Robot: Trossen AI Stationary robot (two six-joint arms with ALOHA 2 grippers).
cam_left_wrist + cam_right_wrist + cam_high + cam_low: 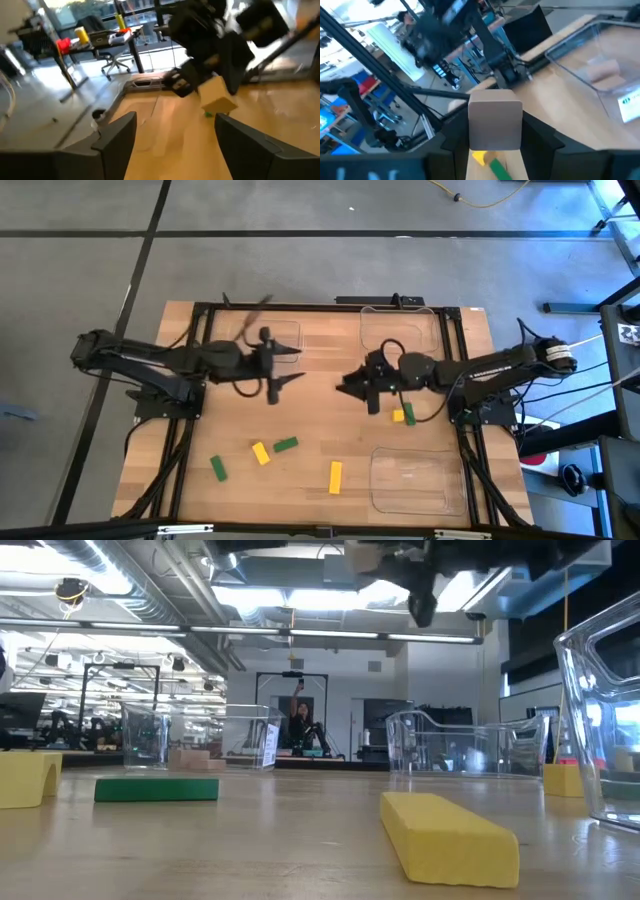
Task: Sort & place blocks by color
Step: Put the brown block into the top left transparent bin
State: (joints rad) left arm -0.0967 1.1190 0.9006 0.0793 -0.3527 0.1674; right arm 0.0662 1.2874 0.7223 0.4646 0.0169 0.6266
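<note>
My right gripper (496,137) is shut on a plain tan block (495,120) and hangs high over the middle of the table (368,385). The left wrist view shows that block (218,97) in the air. My left gripper (175,145) is open and holds nothing; it hovers left of centre (275,367). On the table lie two green bars (218,469) (286,444), two yellow bars (261,453) (335,477), and a yellow block (398,416) beside a green one (409,415). Another tan block (602,70) lies in a clear tray. My right gripper pinches the tan block between its two fingers, one on each of two opposite side faces (476,135). The block's broad face looks toward the wrist camera. The block is lifted clear of the table, above its bare middle.
Three clear plastic trays stand on the table: far left (272,335), far right (400,330) and near right (415,480). The two arms face each other across the table's middle. A black frame runs along the table's edges (190,430).
</note>
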